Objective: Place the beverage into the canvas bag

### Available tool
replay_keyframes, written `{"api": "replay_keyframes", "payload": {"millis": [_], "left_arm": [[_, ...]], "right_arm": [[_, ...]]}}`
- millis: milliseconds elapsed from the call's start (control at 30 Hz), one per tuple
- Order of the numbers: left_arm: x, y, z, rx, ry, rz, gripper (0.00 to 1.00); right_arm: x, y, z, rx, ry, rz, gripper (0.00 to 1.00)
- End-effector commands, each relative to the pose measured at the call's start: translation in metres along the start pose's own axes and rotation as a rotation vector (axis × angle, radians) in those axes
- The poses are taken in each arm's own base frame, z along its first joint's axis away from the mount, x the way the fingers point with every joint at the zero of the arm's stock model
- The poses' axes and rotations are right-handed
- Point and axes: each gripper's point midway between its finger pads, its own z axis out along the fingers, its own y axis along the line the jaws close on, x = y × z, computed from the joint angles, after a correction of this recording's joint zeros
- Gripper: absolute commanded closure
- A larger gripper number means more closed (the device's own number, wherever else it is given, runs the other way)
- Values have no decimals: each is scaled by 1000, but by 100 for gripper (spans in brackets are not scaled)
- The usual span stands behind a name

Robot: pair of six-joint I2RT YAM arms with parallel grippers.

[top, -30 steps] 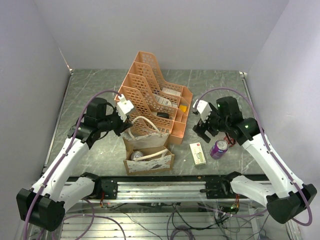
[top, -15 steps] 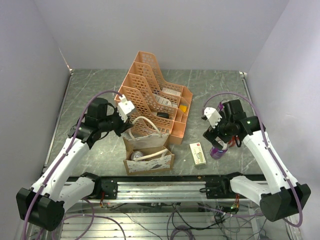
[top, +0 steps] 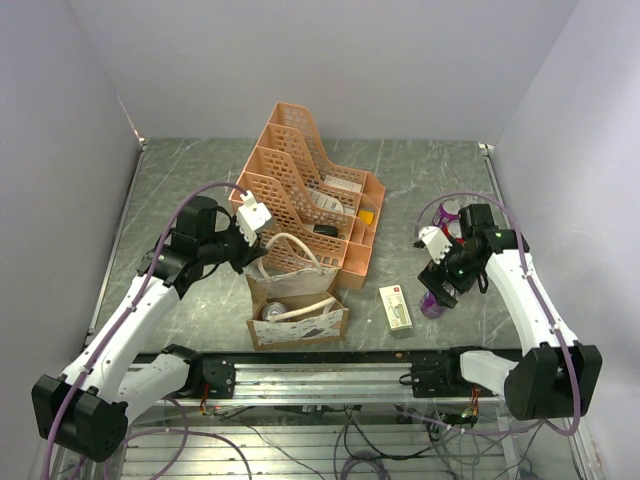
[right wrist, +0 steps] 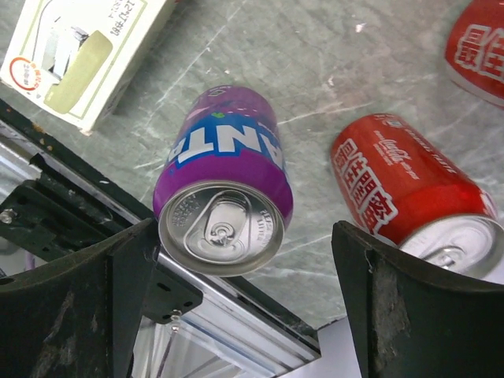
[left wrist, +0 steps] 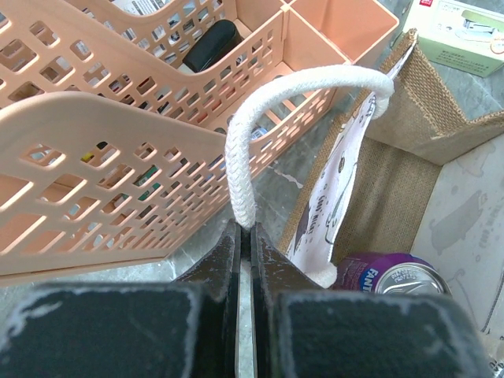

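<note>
The tan canvas bag [top: 297,318] stands open at the front centre. My left gripper [top: 260,260] is shut on its white rope handle [left wrist: 250,150] and holds it up. In the left wrist view a purple Fanta can [left wrist: 394,276] lies inside the bag [left wrist: 394,181]. A second purple Fanta can [right wrist: 224,189] stands upright on the table at the right. My right gripper [right wrist: 252,307] is open and straddles it from above, with the can nearer the left finger. In the top view this can [top: 431,307] is mostly hidden under my right gripper [top: 437,295].
A peach lattice organizer [top: 305,190] stands behind the bag. A white and green box [top: 395,306] lies between the bag and the right can. Two red Coca-Cola cans [right wrist: 409,189] lie beside the purple can. The table's front rail [right wrist: 71,228] is close below.
My right arm has swung right and toward the front, and come down over the purple can on the table. My left gripper keeps hold of the bag handle, unmoved.
</note>
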Motion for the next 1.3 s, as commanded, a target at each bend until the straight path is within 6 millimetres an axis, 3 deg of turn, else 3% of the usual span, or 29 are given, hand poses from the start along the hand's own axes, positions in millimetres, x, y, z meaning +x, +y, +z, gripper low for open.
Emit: {"api": "replay_keyframes", "payload": {"millis": [0,267,533,633,1000,1167,1267], "left_arm": [[-4,-1,2,0,-19,37,93],[-3,0,3,1,-11,41,93],[-1,-1,4,1,-6,43,93],[-2,-1,4,2,-10,41,93],[-1,-4,4,12,-13,40,93],[-1,-2,6,13,-2,27,93],[-3,-5,6,38,5,25,93]], "right_arm": [[1,5,8,-69,-24,-29,12],[2,10,21,-134,-44,-18,27],[-10,-2,10,-82,-87,-1,58],[-22,-1,-6,-79,-138,-6,65],[-111,0,-104,-73,-499,-119,91],[-156,17,-141,-100,-651,-217,100],[-185,37,-155,-119,-716,-296,100]]}}
